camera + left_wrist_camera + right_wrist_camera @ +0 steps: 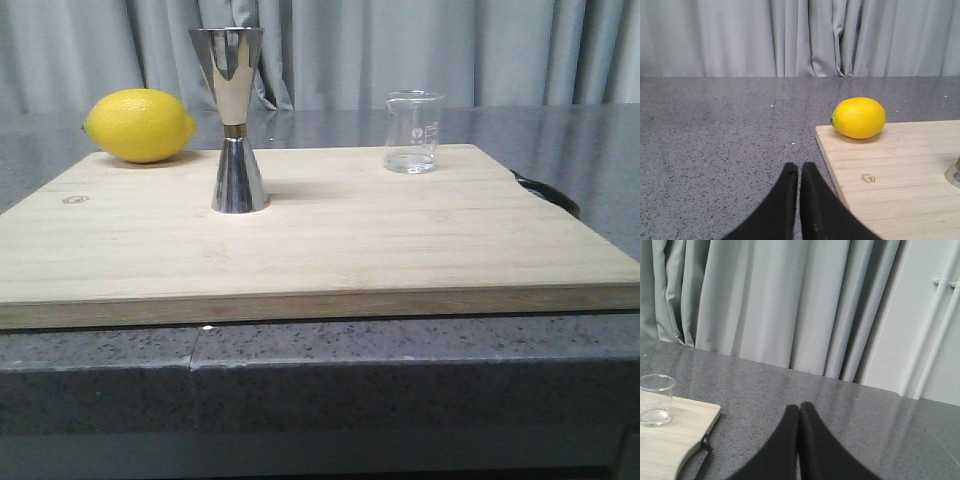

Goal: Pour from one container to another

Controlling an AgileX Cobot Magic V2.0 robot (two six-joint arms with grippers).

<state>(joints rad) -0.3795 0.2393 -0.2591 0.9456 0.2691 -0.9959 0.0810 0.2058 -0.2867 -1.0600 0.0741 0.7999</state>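
A small clear glass beaker [413, 131] with white marks stands on the far right part of the wooden board [330, 240]; a little clear liquid lies at its bottom. It also shows in the right wrist view, beaker [656, 400]. The tall steel jigger [235, 118] with a gold waist stands upright left of centre; only its base edge [955, 172] shows in the left wrist view. My left gripper [799, 168] is shut and empty over the counter, off the board's left side. My right gripper [800, 407] is shut and empty, off the board's right side. Neither gripper appears in the front view.
A yellow lemon [139, 125] lies at the board's far left corner, also seen as the lemon [859, 117]. A black strap [548, 192] hangs off the board's right edge. Grey speckled counter [715, 150] surrounds the board; grey curtains [765, 300] close the back.
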